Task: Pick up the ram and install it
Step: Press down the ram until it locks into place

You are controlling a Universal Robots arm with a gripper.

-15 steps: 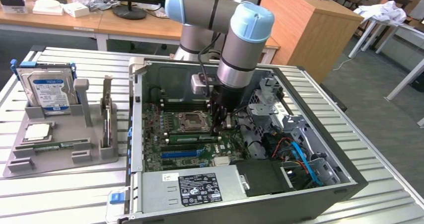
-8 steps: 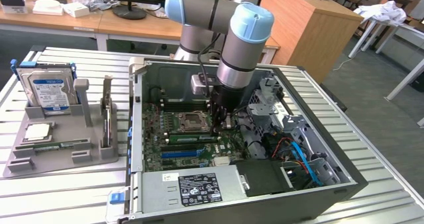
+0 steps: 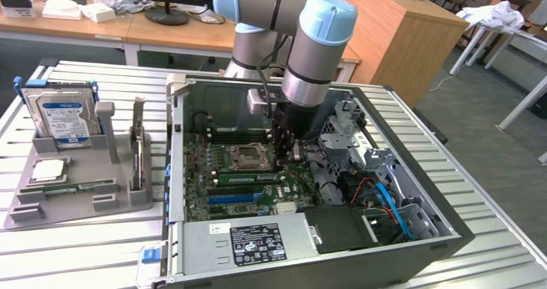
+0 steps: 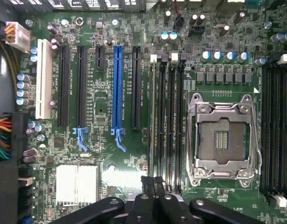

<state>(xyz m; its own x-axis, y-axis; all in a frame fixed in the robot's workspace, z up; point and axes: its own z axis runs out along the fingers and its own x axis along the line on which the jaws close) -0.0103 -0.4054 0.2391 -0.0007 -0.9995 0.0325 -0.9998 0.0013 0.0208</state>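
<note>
**While the fingers hang shut over the board, the ram looks to sit in a memory slot**

As far as the exterior view lets me judge, the ram (image 3: 66, 188) is the long green strip set in the memory slot beside the CPU socket, right by the fingers. The fingers (image 4: 148, 186) are closed tight inside the open computer case (image 3: 444, 231), hanging over the black memory slots (image 4: 167, 126) beside the CPU socket (image 4: 222, 140). I can make out nothing pinched between them.

A stick like this should be light and stiff, but thin and fragile. Its chips and contact edge should not be squeezed or scraped. The sound grip is probably across the two flat faces near the middle of the long upper edge, which keeps it square.

On the counter, the hard drive (image 3: 64, 119) stands upright at the back of the grey holder. A thin card (image 3: 137, 145) stands on edge at the side nearer the case. The neighbouring slots crowd the ram closely. Inside the case, the drive cage and the blue and red cables (image 3: 385, 196) lie on the exterior view's right. The blue expansion slot (image 4: 117, 88) runs parallel to the memory slots and is easy to mistake for one.
</note>
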